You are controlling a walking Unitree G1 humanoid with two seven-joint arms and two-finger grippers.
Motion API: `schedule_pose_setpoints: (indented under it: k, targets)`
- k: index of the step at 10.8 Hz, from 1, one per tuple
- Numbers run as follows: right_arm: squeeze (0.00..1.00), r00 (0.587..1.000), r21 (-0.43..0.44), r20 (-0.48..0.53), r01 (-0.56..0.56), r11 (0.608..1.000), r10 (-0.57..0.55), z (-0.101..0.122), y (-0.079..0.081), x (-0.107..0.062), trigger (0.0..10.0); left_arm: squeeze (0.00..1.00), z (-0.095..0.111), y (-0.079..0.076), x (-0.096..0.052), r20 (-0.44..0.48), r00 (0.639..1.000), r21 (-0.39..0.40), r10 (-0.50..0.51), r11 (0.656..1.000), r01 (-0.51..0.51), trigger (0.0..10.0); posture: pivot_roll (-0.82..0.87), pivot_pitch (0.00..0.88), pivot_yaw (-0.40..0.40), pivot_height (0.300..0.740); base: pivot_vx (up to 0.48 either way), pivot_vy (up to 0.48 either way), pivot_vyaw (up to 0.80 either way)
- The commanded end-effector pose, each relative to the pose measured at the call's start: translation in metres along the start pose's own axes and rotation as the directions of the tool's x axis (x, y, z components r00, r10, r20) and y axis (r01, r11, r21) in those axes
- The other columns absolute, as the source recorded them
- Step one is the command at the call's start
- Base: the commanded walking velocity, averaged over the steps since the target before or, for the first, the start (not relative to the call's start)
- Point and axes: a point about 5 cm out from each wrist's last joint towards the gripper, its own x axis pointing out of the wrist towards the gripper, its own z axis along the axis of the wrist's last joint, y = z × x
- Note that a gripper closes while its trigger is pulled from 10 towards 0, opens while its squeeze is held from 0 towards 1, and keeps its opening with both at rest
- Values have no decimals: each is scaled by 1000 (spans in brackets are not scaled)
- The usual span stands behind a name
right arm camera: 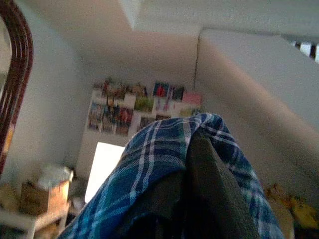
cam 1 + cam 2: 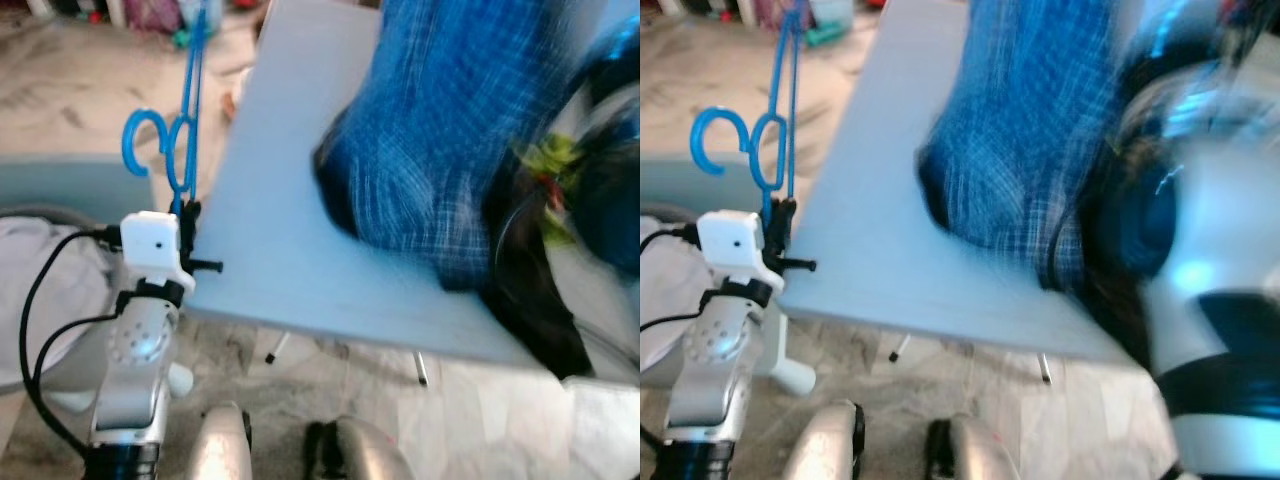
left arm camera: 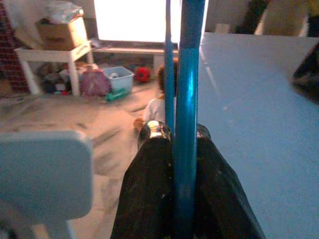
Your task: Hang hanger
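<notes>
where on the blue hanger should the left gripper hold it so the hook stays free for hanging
On the straight blue bars below the hook, as now: the left gripper is shut on the blue hanger low on those bars, coming from beneath. The hook curls out to the robot's left, free of the jaws, beside the light blue table. The right gripper holds the blue plaid shirt.

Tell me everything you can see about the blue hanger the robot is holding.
The bright blue hanger looks like glossy plastic. There seems to be just one, with a single open hook beside a closed loop. The left pincer is shut on the hanger, its black fingers pressing from both sides. The bars rise beyond the pincer, beside the left edge of the pale blue table. Nothing else is seen touching it.
</notes>
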Motion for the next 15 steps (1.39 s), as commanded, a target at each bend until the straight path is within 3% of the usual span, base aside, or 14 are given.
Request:
schedule_pose_setpoints:
  k: [1, 3, 4, 5, 6, 7, 8, 9, 10, 13, 15]
  targets:
    - [0, 996, 13, -15, 90, 996, -90, -3, -26, -4, 10000, 0, 0, -4, -5, 0, 1000, -4, -6, 1000, 6, 10000, 168, 157, -154, 740, 0, 0, 0]
    - [0, 974, -167, -226, -21, 986, -18, -68, -24, -39, 10000, 0, -3, -12, -7, -11, 1000, -7, -16, 1000, 16, 10000, 165, 165, -152, 740, 0, 0, 0]
    - [1000, 862, -191, -506, -90, 978, -20, -129, -34, -86, 10000, 0, -5, -14, -7, -25, 999, 0, -39, 999, 39, 10000, 163, 170, -147, 740, 0, 0, 0]
    - [1000, 656, -214, -754, -262, 941, 11, -178, -42, -144, 10000, 0, -6, -14, -8, -37, 998, 3, -48, 999, 48, 10000, 161, 175, -145, 740, 0, 0, 0]
    - [1000, 502, -174, -856, -499, 849, 120, -201, -48, -189, 10000, 0, -8, -14, -9, -59, 997, 15, -45, 999, 46, 10000, 157, 181, -144, 740, 0, 0, 0]
    - [1000, 486, -142, -864, -492, 859, 136, -204, -56, -200, 10000, 0, -7, -14, -9, -50, 997, 45, -55, 997, 57, 10000, 155, 181, -149, 740, 0, 0, 0]
    - [1000, 596, -60, -788, -323, 945, 153, -201, -62, -205, 10000, 0, -1, -14, -9, -23, 997, 91, -78, 993, 80, 10000, 154, 186, -151, 740, 0, 0, 0]
    - [1000, 636, -39, -753, -302, 953, 171, -201, -60, -213, 10000, 0, -3, -12, -9, -40, 997, 86, -61, 994, 64, 10000, 148, 189, -147, 740, 0, 0, 0]
    - [1000, 745, 5, -654, -170, 985, 132, -203, -56, -239, 10000, 0, -9, -14, -11, -71, 996, 96, -46, 994, 53, 10000, 138, 191, -139, 740, 0, 0, 0]
    - [1000, 848, -15, -524, -102, 995, 79, -195, -30, -267, 10000, 0, -8, -22, -8, -68, 994, 104, -86, 990, 93, 10000, 128, 188, -126, 740, 0, 0, 0]
    - [1000, 850, -17, -516, -133, 991, 105, -193, -23, -268, 10000, 0, -6, -20, -4, -60, 994, 108, -88, 990, 94, 10000, 124, 183, -122, 740, 0, 0, 0]
